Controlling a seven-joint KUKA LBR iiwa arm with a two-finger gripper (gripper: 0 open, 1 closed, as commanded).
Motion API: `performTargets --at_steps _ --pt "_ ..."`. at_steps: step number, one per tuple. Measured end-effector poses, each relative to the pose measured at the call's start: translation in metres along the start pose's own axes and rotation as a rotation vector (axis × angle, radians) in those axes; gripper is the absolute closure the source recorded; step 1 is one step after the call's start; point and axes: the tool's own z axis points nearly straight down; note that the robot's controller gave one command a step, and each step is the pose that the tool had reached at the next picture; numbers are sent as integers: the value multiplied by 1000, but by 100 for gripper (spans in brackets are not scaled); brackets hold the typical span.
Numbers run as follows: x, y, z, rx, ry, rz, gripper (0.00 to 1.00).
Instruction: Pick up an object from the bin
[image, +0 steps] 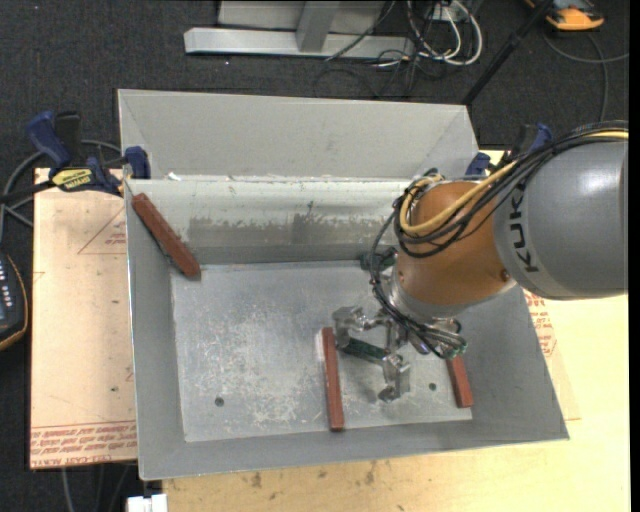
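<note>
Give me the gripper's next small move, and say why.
Probably nudge toward the view's left and down onto the long red-brown stick lying flat on the bin floor. The gripper sits low between that stick and a shorter red-brown stick, centred over neither; the shorter one lies nearer the wall.

Gripper sat low over bin floor, right of centre, above small dark-green object. Red-brown bar just left, second bar right, third bar at far-left wall.

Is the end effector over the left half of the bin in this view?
No, the end effector is over the bin's right half, right of a brown stick.
</note>
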Motion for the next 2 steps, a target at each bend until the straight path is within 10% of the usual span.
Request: performTargets --at_steps 1,2 --pt "-42 -60 28 6 -8 -72 0" --pt "-42 -59 26 5 -7 -74 100"
